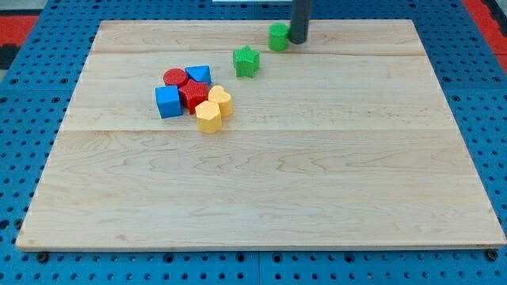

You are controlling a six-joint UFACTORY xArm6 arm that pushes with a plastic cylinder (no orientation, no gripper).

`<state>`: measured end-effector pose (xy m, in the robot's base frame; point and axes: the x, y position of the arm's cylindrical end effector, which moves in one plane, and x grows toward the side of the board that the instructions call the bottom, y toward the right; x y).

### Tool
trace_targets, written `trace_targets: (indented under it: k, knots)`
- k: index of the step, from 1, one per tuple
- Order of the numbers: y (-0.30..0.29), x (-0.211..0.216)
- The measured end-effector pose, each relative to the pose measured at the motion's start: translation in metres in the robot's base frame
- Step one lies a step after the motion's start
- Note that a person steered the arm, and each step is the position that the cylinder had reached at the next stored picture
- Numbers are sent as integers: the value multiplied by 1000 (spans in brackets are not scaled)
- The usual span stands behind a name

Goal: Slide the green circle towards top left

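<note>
The green circle (278,36) stands near the top edge of the wooden board (317,182), a little right of centre. My tip (299,39) is right beside it, touching or almost touching its right side. A green star (246,61) lies just below and to the left of the circle.
A tight cluster sits left of centre: a red circle (175,77), a blue triangle-like block (199,75), a blue cube (168,102), a red star (193,95), a yellow heart (221,100) and a yellow hexagon-like block (208,116). Blue pegboard (24,158) surrounds the board.
</note>
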<state>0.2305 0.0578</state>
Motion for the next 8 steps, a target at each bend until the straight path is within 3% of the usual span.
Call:
trace_targets:
  k: [2, 4, 6, 8]
  knots:
    - [-84, -18]
    - [-113, 3]
    - [-234, 3]
    - [-278, 21]
